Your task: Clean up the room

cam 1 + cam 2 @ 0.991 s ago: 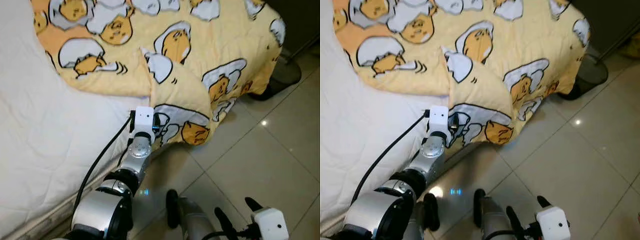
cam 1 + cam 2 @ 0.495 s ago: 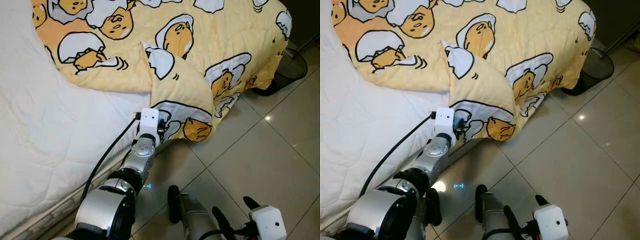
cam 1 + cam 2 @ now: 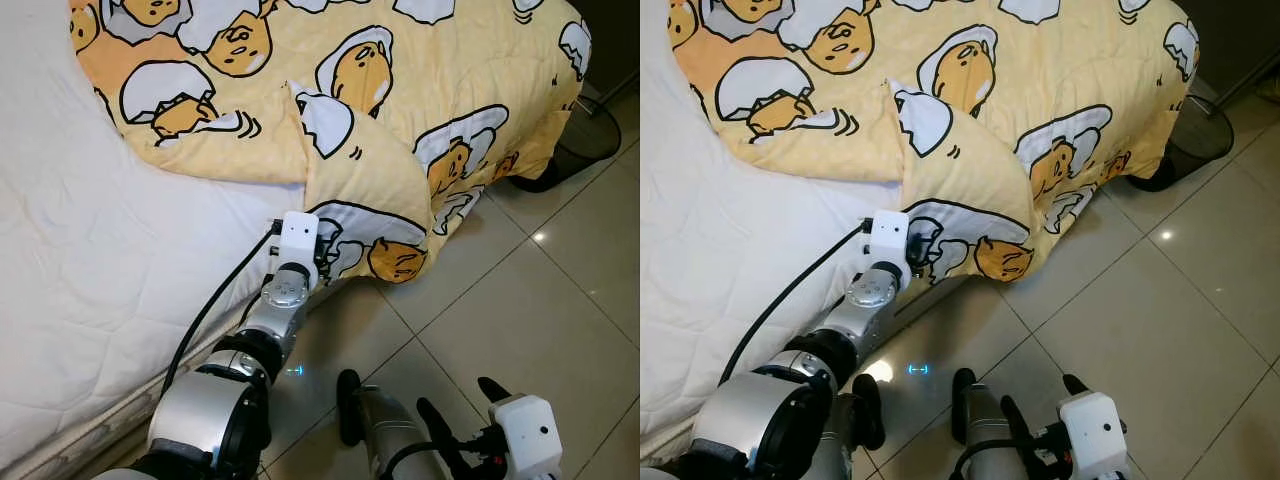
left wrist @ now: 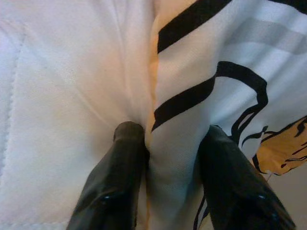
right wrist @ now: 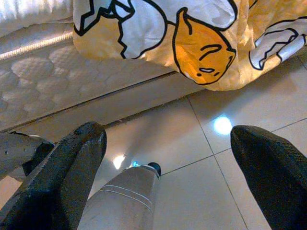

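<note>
Change since earlier: little has been altered among the things themselves; the head camera has shifted so that slightly less of the bed is taken in, while the left arm's reach to the blanket's edge has been kept.
Left end effector (image 4: 163, 143): clenched on a fold of the yellow blanket (image 3: 400, 130), the cloth being pinched between the two black fingers (image 4: 120, 163) right beside the white mattress (image 3: 90, 260).
Right end effector (image 5: 168, 158): released, fingers spread wide, held low over the tiled floor (image 3: 540, 310) near the robot's own leg, well apart from the blanket.
Task thing: the blanket is spread over the far part of the bed, with one corner folded over and draped off the mattress edge toward the floor.
Risk, slipping: only a thin fold appears to be held, so the cloth could be pulled out of the grip if it is tugged sharply.
Risk, dragging: the hanging corner could be swept across the floor, or trapped against the mattress side, if the pull is made low.
Risk, bunching: with one end effector engaged, the blanket could be gathered unevenly rather than laid flat.
Containers: a dark bin (image 3: 580, 145) is seen beyond the bed's corner; it is possibly a wastebasket, and its contents cannot be made out.
</note>
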Controlling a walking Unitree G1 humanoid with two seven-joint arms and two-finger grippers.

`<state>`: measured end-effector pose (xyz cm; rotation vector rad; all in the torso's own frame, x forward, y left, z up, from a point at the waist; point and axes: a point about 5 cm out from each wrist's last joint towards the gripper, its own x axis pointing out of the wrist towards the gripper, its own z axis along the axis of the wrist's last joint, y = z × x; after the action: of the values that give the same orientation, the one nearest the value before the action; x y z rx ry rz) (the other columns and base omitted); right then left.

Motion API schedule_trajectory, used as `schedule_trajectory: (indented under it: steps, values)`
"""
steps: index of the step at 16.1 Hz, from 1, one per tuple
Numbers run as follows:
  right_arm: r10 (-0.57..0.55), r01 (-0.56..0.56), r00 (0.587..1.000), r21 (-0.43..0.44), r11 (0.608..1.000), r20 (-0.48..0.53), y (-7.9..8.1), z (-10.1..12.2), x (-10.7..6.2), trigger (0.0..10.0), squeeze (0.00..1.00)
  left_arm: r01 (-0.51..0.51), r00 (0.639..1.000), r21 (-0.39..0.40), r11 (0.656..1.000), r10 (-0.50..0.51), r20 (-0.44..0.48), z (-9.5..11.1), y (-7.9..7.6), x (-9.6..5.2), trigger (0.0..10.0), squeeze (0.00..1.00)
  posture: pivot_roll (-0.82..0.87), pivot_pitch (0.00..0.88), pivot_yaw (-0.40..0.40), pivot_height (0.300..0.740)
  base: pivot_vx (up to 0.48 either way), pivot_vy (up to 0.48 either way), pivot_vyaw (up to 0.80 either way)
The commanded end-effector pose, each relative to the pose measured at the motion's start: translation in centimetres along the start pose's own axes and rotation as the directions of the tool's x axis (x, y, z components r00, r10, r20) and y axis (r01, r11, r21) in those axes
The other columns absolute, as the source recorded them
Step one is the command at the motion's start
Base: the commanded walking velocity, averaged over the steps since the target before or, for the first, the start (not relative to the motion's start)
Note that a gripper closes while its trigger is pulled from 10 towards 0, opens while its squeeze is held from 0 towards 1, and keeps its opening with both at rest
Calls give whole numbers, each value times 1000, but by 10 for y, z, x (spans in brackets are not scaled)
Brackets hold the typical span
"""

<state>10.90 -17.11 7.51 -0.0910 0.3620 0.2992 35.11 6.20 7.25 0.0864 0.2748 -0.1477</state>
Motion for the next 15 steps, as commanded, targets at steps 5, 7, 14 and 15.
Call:
schedule_trajectory:
  steps: [5, 7, 14, 15]
  values:
    - [-2, 3, 999, 23, 1000, -50, 0, -8, -2, 10000, 0, 84, 988, 75, 994, -73, -133, -44, -6, -14, 0, 0, -333, 394, -83, 740, 0, 0, 0]
    - [15, -14, 998, 24, 1000, -55, 3, -9, -1, 10000, 0, 75, 987, 92, 993, -60, -151, -52, 4, -17, 0, 0, -316, 390, -83, 740, 0, 0, 0]
    - [19, -19, 999, 10, 1000, -47, -2, -8, 12, 10000, 0, 165, 977, 163, 973, -138, -161, -66, 8, -25, 10000, 0, -292, 345, -78, 740, 0, 0, 0]
    - [23, -22, 999, 9, 1000, -47, -2, -9, 13, 10000, 0, 175, 976, 153, 973, -151, -157, -67, 8, -25, 10000, 0, -288, 340, -77, 740, 0, 0, 0]
